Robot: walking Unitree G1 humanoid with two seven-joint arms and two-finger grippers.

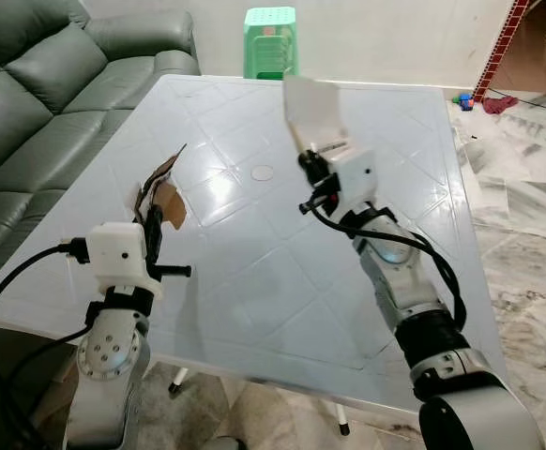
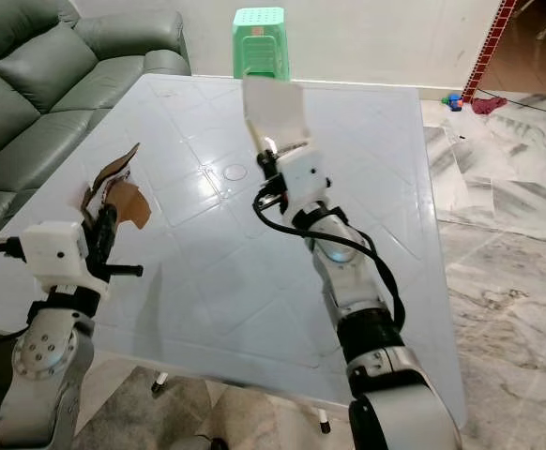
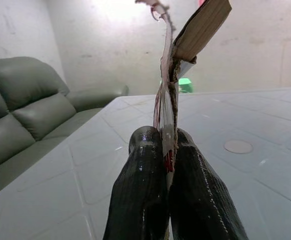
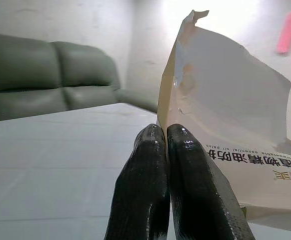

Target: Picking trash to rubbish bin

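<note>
A torn brown cardboard scrap (image 1: 163,192) is pinched upright in my left gripper (image 1: 151,223) above the table's left edge; its thin edge sticks up between the black fingers (image 3: 140,195) in the left wrist view. My right gripper (image 1: 309,161) is shut on a torn white paper packet (image 1: 312,111) with printed writing, held up over the middle of the white table (image 1: 282,281). The packet (image 4: 230,135) stands against the right wrist view's fingers (image 4: 145,190).
A grey-green sofa (image 1: 38,94) runs along the table's left side. A green plastic stool (image 1: 270,39) stands beyond the far edge. Marble floor (image 1: 526,225) lies to the right, with small toys (image 1: 484,101) by a red-and-white post.
</note>
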